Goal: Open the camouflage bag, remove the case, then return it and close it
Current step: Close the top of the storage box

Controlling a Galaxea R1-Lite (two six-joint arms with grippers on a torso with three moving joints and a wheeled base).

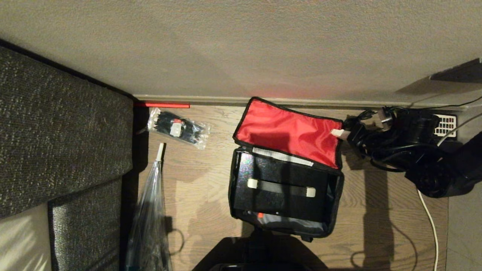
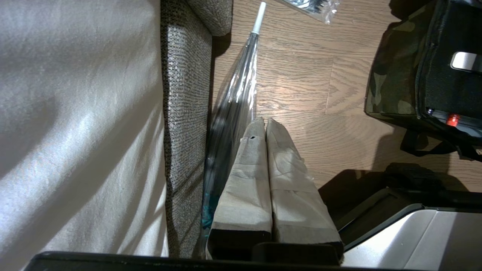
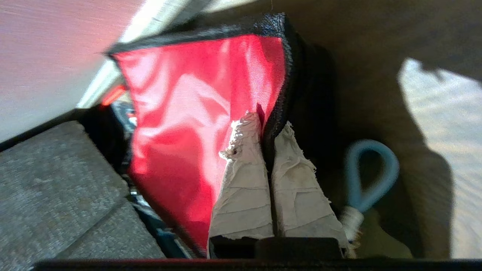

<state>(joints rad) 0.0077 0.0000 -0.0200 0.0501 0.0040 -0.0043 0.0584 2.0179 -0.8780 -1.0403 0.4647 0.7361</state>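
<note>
Right gripper [image 3: 265, 130] pinches the camouflage bag [image 1: 263, 229] lid's black edge; left gripper [image 2: 265, 124] closed, empty.

Wood-plank floor [image 1: 196, 180] in warm brown, plain beige wall [image 1: 241, 45] at the far side with a pale skirting board [image 1: 211, 99] along its foot, dark grey woven sofa [image 1: 56, 128] on the left, light cushion [image 1: 19, 241] at its near corner, hard shadows across the planks
</note>
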